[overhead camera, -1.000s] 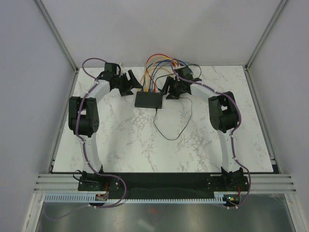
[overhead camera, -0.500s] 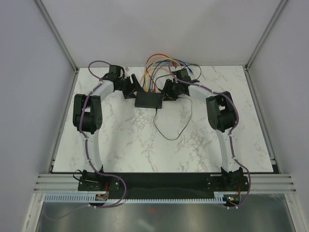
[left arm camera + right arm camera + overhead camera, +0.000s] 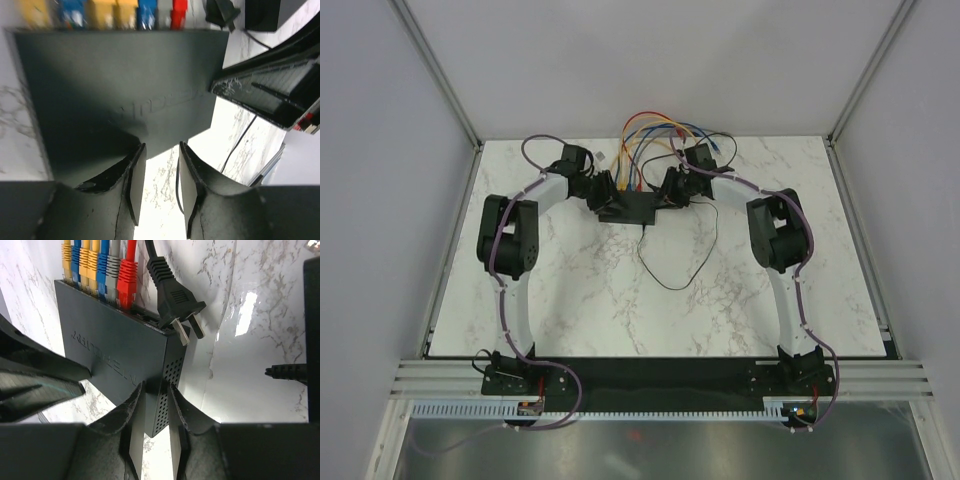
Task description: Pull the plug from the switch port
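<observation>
As seen from above, switch (image 3: 628, 208): flat on the marble table (image 3: 570, 300), toward the far edge, squarely between the left gripper (image 3: 610, 195) and the right gripper (image 3: 665, 192).
Port edge: turned to the far side of the table, away from the arm bases.
Network plugs (image 3: 97, 270): seated side by side in the ports, in yellow, blue, grey and red.
Red plug (image 3: 127, 280): last in the row, nearest the vented end of the switch.
Cables (image 3: 645, 130): fanning up and back from the ports in a coloured arc.
Mains plug (image 3: 172, 295): black, prongs bare, lying just beside the red plug at the corner of the switch.
Thin black cord (image 3: 669, 288): looping over the marble on the near side of the switch.
Left claw: at the left end of the switch, fingers (image 3: 134, 185) narrowed with a slim gap, marble showing through it, tips reaching the edge of the lid; cannot tell whether pinching or merely poised there.
Right claw: at the right end, fingers (image 3: 131, 412) drawn close about the corner where the lid meets the vented side, that corner lying between the pads; cannot tell whether clamped on it or just short of contact.
Both arms: bent inward from either side, wrists low over the table.
</observation>
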You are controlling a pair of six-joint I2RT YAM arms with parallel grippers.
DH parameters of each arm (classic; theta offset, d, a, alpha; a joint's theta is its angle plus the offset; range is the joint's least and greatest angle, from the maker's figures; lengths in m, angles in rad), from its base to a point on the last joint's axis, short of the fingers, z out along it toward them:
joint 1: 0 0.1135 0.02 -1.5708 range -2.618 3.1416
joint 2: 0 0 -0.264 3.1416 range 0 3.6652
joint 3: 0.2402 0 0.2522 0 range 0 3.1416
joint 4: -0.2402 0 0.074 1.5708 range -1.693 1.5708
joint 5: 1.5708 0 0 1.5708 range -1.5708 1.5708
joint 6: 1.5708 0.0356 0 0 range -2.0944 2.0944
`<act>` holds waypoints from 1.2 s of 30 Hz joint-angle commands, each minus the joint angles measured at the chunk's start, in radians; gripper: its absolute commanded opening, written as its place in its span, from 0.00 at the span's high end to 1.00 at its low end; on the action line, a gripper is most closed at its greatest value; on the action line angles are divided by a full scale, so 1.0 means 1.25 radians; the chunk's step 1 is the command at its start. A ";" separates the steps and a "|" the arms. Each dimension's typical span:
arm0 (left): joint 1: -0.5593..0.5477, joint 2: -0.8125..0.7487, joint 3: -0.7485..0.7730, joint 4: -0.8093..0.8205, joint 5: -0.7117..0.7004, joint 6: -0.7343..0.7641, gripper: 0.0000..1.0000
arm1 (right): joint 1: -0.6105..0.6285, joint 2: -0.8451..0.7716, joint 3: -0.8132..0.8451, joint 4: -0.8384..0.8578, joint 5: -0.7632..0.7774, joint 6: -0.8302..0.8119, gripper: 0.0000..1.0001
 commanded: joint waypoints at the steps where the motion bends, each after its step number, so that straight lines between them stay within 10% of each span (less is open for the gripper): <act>1: -0.009 -0.054 -0.062 -0.022 -0.014 0.029 0.59 | 0.014 -0.040 -0.039 -0.002 0.005 -0.034 0.71; 11: 0.043 -0.141 -0.006 -0.051 -0.106 0.118 0.27 | -0.001 -0.021 0.022 -0.057 0.018 -0.083 0.60; 36: 0.047 0.036 0.064 -0.084 0.042 0.166 0.41 | 0.004 0.091 0.150 -0.058 -0.074 -0.066 0.63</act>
